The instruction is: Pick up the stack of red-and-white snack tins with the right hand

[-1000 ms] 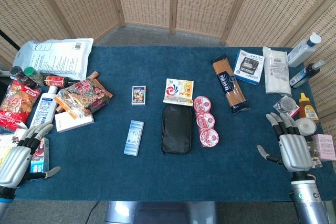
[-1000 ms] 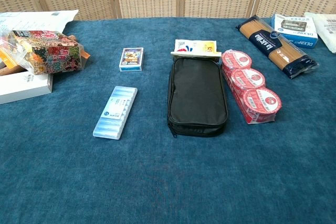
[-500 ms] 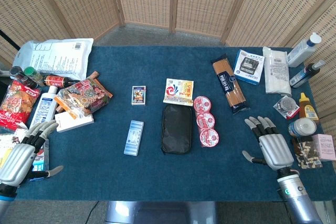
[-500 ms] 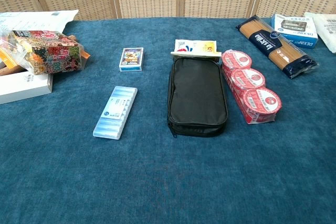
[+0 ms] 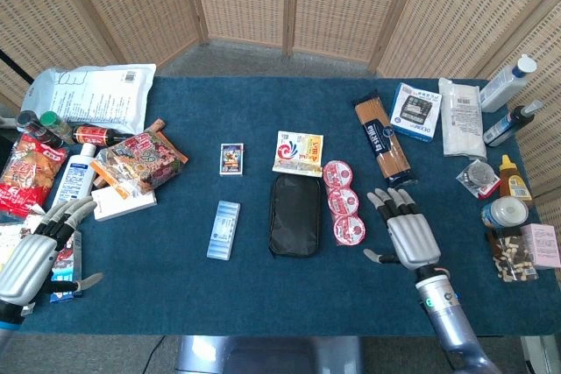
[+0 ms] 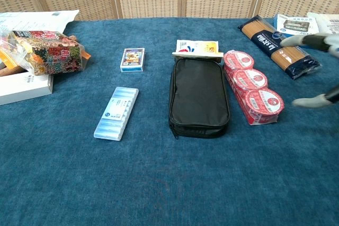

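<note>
Just right of the snack tins (image 5: 344,202), the right hand (image 5: 406,234) hovers with fingers spread, holding nothing.

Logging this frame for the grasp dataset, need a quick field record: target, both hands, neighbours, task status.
target: stack of red-and-white snack tins, set in a row, lids up, on the blue table
target neighbours: black zip pouch close on its left; spaghetti pack up and to its right
right hand: open, fingers spread, just right of the tins, not touching
left hand: open, at the table's left edge over a small blue box
chest view: only right fingertips show, at the frame's right edge
status: tins not yet grasped
</note>
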Available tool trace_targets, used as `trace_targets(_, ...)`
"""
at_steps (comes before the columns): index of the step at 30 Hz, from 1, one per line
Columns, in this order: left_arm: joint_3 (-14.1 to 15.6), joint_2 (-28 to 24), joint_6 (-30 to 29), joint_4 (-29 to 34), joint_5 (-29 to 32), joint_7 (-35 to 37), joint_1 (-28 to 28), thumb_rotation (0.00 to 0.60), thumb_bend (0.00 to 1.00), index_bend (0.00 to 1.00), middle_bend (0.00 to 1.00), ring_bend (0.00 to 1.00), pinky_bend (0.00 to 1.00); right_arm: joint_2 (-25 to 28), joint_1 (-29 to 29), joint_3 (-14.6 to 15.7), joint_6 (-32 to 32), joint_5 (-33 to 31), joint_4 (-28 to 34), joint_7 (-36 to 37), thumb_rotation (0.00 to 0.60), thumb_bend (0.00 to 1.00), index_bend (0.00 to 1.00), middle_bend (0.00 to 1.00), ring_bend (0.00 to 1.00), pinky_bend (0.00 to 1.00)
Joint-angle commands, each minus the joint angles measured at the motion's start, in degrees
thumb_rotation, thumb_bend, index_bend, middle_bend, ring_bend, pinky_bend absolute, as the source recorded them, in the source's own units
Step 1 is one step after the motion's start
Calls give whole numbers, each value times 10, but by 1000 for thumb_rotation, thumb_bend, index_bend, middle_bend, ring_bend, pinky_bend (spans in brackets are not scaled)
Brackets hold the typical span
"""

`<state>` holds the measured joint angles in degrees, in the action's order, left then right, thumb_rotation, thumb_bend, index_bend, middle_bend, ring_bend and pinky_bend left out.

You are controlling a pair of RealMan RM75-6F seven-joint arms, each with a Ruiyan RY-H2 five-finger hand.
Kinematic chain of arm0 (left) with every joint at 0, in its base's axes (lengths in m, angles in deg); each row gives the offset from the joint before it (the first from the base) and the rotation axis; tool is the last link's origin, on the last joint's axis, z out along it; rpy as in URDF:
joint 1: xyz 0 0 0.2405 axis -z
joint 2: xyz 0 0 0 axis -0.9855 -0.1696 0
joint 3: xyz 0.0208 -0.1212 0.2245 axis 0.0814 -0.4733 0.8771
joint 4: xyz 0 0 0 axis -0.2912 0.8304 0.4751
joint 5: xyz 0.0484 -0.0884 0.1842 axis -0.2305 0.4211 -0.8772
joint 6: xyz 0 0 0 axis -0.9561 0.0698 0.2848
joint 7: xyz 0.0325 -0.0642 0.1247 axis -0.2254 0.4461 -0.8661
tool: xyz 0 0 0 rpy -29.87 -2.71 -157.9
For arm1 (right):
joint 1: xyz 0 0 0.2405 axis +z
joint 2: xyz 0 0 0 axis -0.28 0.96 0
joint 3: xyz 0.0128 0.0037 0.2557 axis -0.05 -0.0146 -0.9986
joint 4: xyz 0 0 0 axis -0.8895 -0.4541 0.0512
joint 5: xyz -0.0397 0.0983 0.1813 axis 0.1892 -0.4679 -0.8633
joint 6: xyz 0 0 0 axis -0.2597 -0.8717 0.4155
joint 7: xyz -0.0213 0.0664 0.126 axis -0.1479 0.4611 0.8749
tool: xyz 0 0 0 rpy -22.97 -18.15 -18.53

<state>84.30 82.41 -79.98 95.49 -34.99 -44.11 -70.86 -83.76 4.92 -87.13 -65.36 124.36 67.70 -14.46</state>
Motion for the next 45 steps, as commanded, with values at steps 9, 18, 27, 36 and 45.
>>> trace_targets(9, -1, 2, -2, -33, 4, 35, 4, 600, 43, 35, 0, 0, 0, -94, 54, -24, 34, -71, -56, -57, 460, 172, 0, 0, 0, 0)
trace_targets(18, 3, -3, -15, -28, 2, 30, -3, 600, 45, 35, 0, 0, 0, -133, 76, -27, 34, -76, -109, -55, 461, 170, 0, 0, 0, 0)
trace_targets(27, 6, -7, -24, -15, -4, 17, -8, 600, 43, 35, 0, 0, 0, -164, 83, -27, 26, -75, -178, -45, 464, 169, 0, 0, 0, 0)
trace_targets(36, 5, -10, -25, -8, -3, 9, -9, 600, 44, 36, 0, 0, 0, -149, 80, -35, 29, -87, -232, -18, 464, 170, 0, 0, 0, 0)
trace_targets(45, 3, -5, -16, -6, -2, 4, -3, 600, 43, 36, 0, 0, 0, -115, 76, -41, 34, -109, -185, -24, 466, 170, 0, 0, 0, 0)
